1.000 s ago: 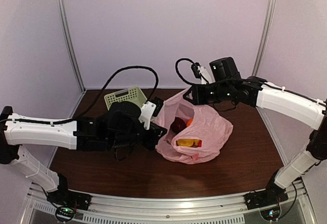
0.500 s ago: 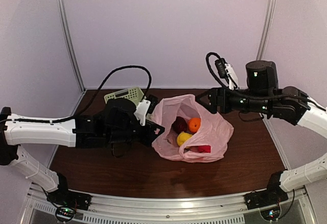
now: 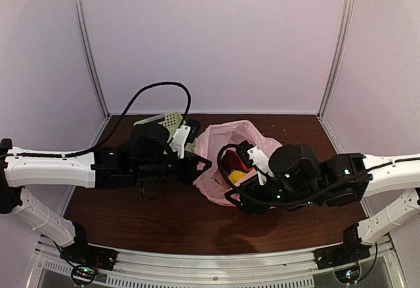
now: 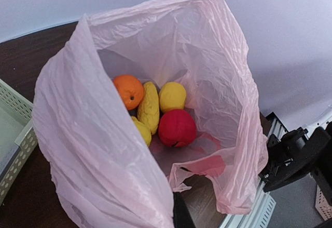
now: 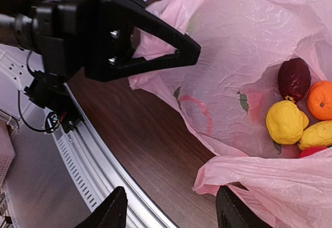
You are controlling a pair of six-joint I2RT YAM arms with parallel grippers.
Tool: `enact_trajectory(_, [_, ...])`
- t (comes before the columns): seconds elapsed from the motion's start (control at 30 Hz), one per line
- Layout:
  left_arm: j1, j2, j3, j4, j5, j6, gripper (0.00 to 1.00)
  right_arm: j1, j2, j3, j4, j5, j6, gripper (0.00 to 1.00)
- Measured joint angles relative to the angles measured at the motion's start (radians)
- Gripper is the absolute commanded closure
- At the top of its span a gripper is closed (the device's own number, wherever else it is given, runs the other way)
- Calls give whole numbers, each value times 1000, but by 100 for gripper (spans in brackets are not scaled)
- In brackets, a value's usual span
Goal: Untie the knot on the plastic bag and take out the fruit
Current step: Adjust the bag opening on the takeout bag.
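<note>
The plastic bag gapes, left gripper pinching its rim; open right gripper should first pinch the loose near rim and draw it aside.

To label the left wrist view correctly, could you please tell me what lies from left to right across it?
Pale green basket → orange fruit → elongated yellow fruit → round yellow fruit.

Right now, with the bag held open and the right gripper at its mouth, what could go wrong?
1. The right gripper, jaws open, sits at a loose near fold of the plastic bag, short of the fruit; closing there would likely pinch film, not fruit.
2. The left gripper, shut on one rim only, holds the mouth open; a tug could slip the film and collapse it.
</note>
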Motion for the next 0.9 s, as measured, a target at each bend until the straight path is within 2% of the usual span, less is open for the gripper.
enact_trajectory(0.23, [4,0,-2,4,8,-5,100,10,147,25,-48,85,19,42])
enact_trajectory(0.47, [14,0,-11,9,11,-8,100,12,160,27,-106,173,54,38])
enact_trajectory(0.7, [21,0,-11,10,23,-8,100,12,180,27,-116,242,46,30])
enact_trajectory(0.9, [24,0,-11,11,27,-8,100,12,273,55,-111,286,18,31])
